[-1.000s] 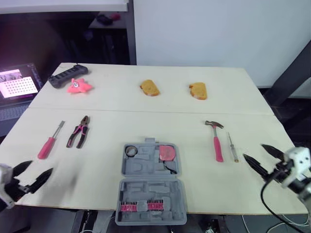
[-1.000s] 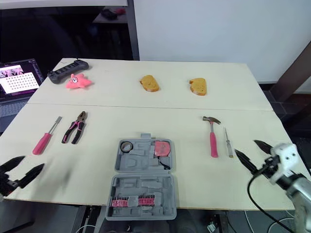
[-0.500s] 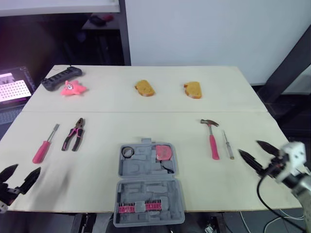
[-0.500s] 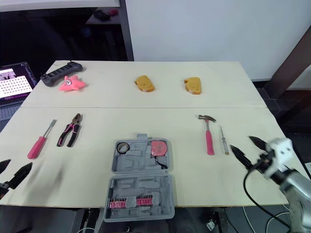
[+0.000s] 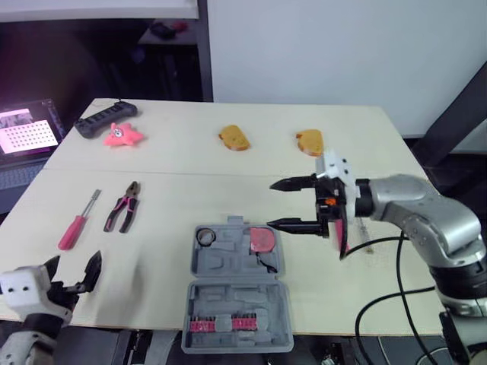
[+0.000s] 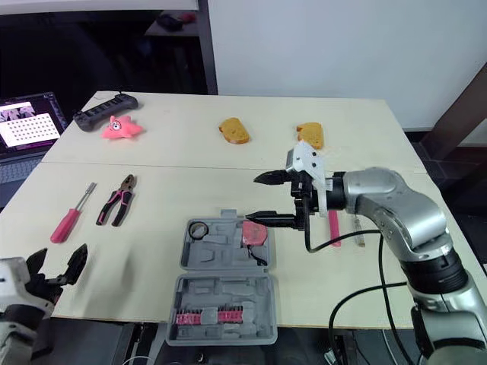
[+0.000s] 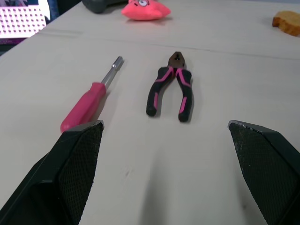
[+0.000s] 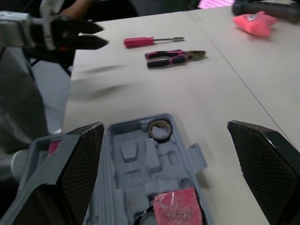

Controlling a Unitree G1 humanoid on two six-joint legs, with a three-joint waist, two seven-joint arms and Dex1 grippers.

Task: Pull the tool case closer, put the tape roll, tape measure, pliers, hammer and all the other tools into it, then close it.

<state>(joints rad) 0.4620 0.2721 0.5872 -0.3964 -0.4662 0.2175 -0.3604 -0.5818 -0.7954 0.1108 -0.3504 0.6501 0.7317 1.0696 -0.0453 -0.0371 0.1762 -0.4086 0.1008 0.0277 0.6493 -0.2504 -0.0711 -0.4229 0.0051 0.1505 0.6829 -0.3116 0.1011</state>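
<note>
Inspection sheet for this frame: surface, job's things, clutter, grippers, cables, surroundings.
Surface: light wooden table, seam across.
Job's things: tool case open, holding tape roll and tape measure; pliers, screwdriver, hammer lie outside.
Clutter: two orange lumps, pink toy, black device.
Grippers: left gripper open at table's near edge; right gripper open by case's far edge.
Cables: black cable hangs from right arm.
Surroundings: lit screen on robot's left; white wall behind.

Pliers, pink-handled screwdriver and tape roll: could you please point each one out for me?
pliers (image 7: 175, 69), left wrist view, on the pivot joint.
screwdriver (image 7: 89, 102), left wrist view, on the pink handle.
tape roll (image 8: 157, 136), right wrist view, on its outer wall.
</note>
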